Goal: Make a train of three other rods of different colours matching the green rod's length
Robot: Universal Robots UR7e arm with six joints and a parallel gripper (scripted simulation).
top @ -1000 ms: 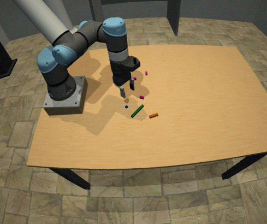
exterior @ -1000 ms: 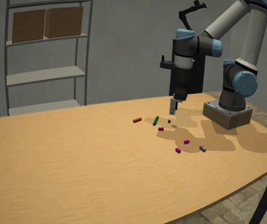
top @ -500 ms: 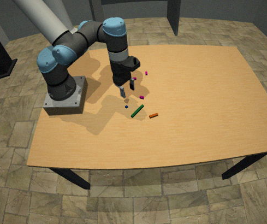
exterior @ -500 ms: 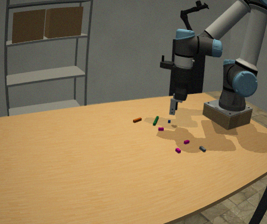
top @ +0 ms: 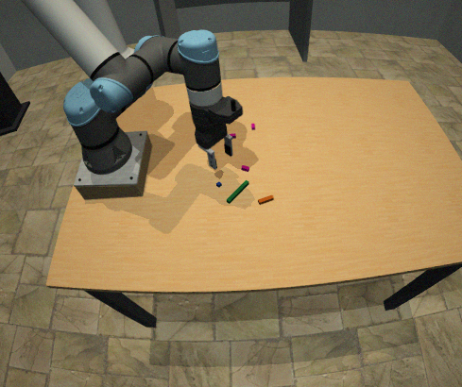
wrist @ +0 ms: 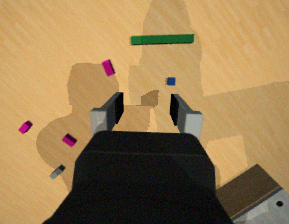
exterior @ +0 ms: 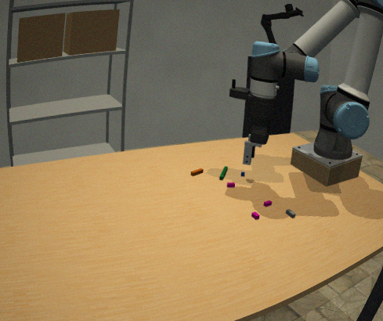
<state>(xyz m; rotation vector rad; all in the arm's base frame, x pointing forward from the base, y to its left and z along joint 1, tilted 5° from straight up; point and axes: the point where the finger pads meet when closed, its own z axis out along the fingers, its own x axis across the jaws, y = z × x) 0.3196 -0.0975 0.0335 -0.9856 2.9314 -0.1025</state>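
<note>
The green rod (top: 237,192) lies flat on the table, with the orange rod (top: 265,199) just to its right. The small blue rod (top: 218,184) lies left of the green one. Three magenta rods lie apart: one (top: 245,167) near the green rod, two farther back (top: 253,126) (top: 232,135). A grey rod (exterior: 290,213) lies near the far magenta ones. My gripper (top: 220,158) hangs above the table, open and empty. In the wrist view my gripper (wrist: 146,102) has the blue rod (wrist: 171,81) just ahead of one finger and the green rod (wrist: 162,39) beyond.
The robot's base block (top: 110,165) stands on the table's left side, with a gap of bare table between it and the rods. A metal shelf (exterior: 67,78) stands beyond the table. All rods lie separate, none touching.
</note>
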